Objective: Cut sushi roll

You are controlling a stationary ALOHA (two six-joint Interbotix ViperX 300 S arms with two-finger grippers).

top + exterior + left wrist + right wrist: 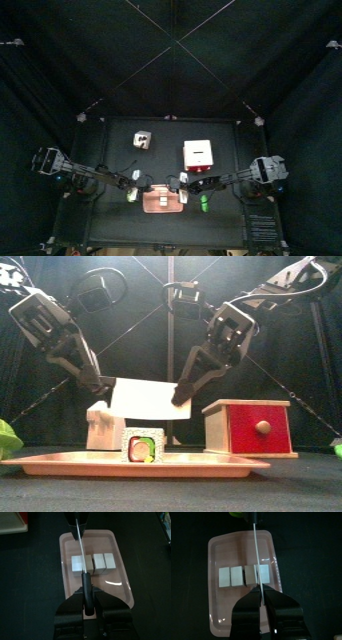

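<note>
**Both grippers clamped on one blade above the sushi roll**

The left gripper (85,607) has its jaws closed on the black handle of a knife (81,542), whose thin blade runs out over the tray. In the front view the left arm (60,336) slopes down from the left, and the broad white blade (144,398) hangs above the roll without touching it.

The right gripper (260,599) is likewise pinched tight on the far end of the blade, seen edge-on in the right wrist view as a fine line crossing the roll.

Beneath them lies a shallow pink tray (54,464) at the table's front middle. In it sits the sushi roll (93,562), a white row showing lines between its pieces; the front view shows its end with a green and pink filling (143,446).

Behind the tray stands a white block (96,424) on the left and a red-fronted wooden box (254,426) with a round knob on the right. A green object (8,439) shows at the far left edge.
</note>
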